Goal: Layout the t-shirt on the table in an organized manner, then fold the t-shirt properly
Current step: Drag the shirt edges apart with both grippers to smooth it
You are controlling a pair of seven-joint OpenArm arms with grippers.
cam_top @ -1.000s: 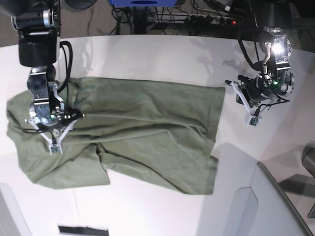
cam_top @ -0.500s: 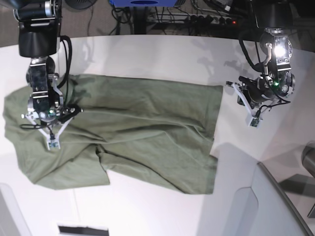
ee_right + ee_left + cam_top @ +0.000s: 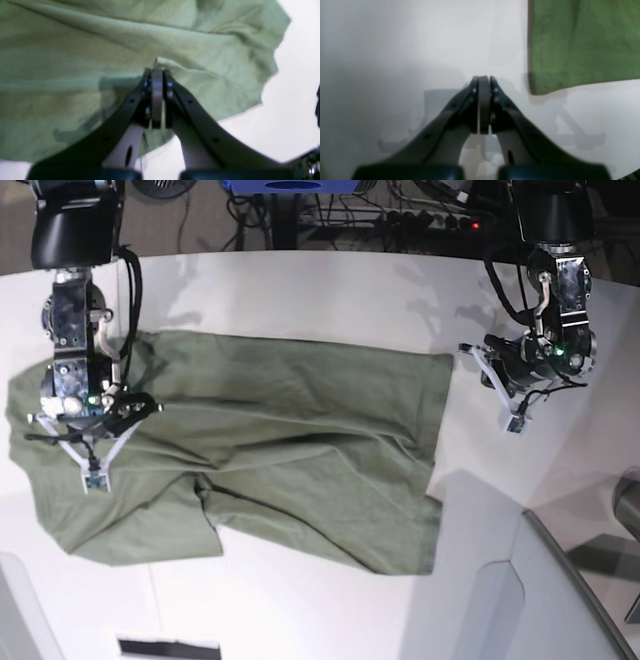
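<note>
The t-shirt (image 3: 250, 450) is spread, creased, across the near-left part of the white tabletop (image 3: 330, 300), one straight edge being turned toward the right of the base view. The jaws of the right gripper (image 3: 157, 75) are shut with nothing held, raised above the t-shirt, with wrinkles running across the cloth below. In the base view the right gripper (image 3: 90, 470) is seen over the shirt's left part, near its left border.

The jaws of the left gripper (image 3: 483, 82) are pressed together with nothing held; only bare tabletop (image 3: 395, 50) lies under them. A corner of the t-shirt (image 3: 582, 45) is seen just beside them, apart from the tips. In the base view the left gripper (image 3: 512, 420) hangs just past the shirt's right edge.

A grey angled panel (image 3: 530, 600) stands at the near right, beside the shirt's corner.
</note>
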